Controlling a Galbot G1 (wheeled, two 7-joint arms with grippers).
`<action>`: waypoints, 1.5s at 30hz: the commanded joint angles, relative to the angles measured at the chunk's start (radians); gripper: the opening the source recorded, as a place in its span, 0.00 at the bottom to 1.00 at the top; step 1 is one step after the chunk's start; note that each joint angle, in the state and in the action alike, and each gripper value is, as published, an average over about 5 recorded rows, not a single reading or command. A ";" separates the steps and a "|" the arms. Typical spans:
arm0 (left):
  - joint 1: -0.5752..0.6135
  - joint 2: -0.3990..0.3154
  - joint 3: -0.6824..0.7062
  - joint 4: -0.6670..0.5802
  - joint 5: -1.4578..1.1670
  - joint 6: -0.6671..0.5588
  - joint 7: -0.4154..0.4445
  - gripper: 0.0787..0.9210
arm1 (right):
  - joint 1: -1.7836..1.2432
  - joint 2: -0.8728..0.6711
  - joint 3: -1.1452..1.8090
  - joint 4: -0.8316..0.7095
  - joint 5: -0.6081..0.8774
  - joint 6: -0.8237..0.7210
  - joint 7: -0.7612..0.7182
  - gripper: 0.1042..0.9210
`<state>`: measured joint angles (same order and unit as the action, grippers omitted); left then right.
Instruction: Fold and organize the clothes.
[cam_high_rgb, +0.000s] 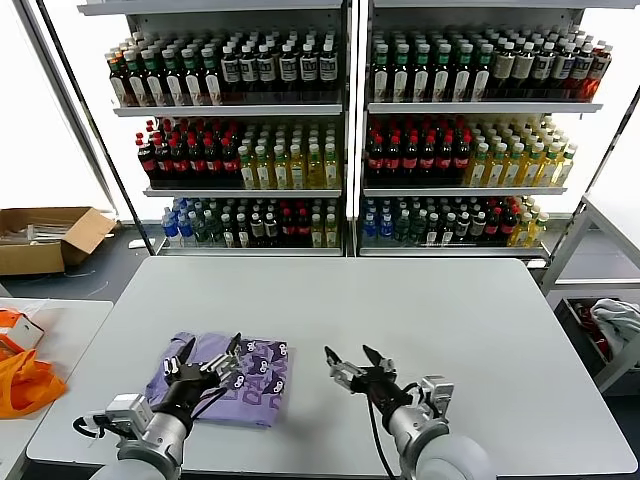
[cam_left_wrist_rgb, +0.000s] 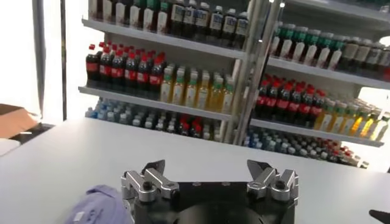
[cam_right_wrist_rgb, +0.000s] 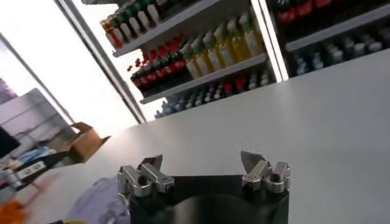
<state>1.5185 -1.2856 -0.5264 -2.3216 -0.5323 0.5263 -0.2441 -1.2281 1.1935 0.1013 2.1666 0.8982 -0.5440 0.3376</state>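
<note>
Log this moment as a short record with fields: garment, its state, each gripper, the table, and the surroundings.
garment: lavender T-shirt, printed graphic facing up
state: folded into a compact rectangle, lying flat near the table's front edge on the robot's left
left gripper: open, above the shirt, holding nothing
right gripper: open, over bare table beside the shirt, holding nothing
table: grey table
surroundings: bottle shelves behind the table; orange bag on a side table; cardboard box on the floor
</note>
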 joint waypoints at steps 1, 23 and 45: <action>0.037 -0.009 -0.030 -0.021 0.034 0.021 -0.030 0.88 | 0.177 -0.057 -0.201 -0.102 0.244 -0.041 0.119 0.88; 0.040 -0.036 -0.058 -0.003 0.061 0.018 -0.025 0.88 | 0.288 0.052 -0.299 -0.272 0.176 -0.039 0.186 0.88; 0.026 -0.032 -0.053 0.032 0.054 0.020 -0.021 0.88 | 0.343 0.116 -0.354 -0.348 0.149 -0.039 0.218 0.65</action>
<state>1.5466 -1.3171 -0.5809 -2.2925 -0.4777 0.5450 -0.2653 -0.9000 1.2960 -0.2395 1.8396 1.0508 -0.5819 0.5469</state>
